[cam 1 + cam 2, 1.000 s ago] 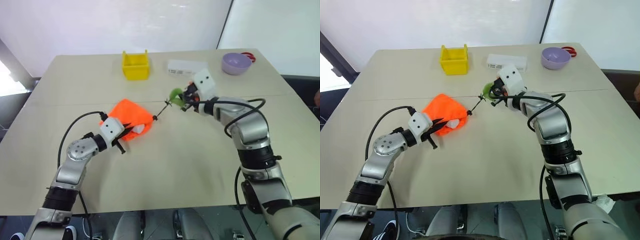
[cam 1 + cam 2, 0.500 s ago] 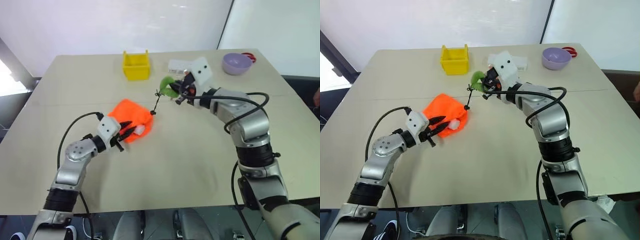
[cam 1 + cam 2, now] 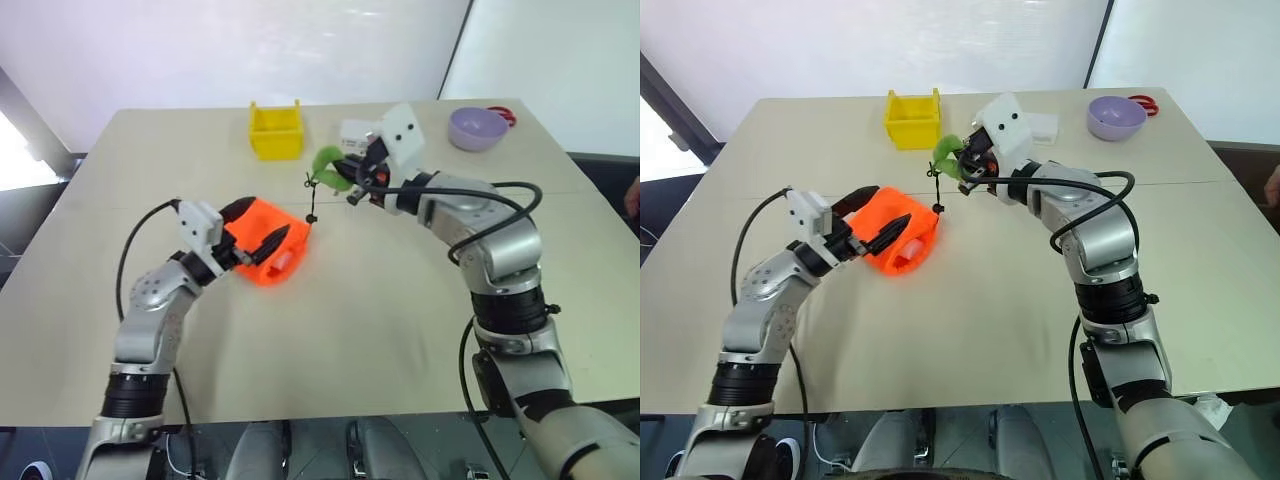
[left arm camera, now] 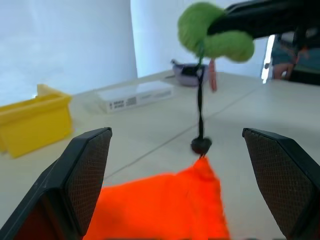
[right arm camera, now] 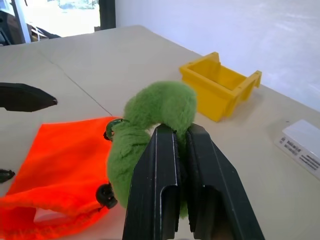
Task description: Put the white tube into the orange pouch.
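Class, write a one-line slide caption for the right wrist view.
Right gripper shut on the fuzzy green ring of the orange pouch, with the yellow bin behind.

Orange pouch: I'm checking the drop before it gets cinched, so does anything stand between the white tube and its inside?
Nothing visible does: the white tube already sits in the orange pouch's mouth, near the open left end effector.

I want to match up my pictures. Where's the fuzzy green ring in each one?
Left eye view: green ring up in the middle, in the right claw.
Right eye view: upper middle.
Left wrist view: top, right of middle.
Right wrist view: middle.
Shared landmark: yellow bin.
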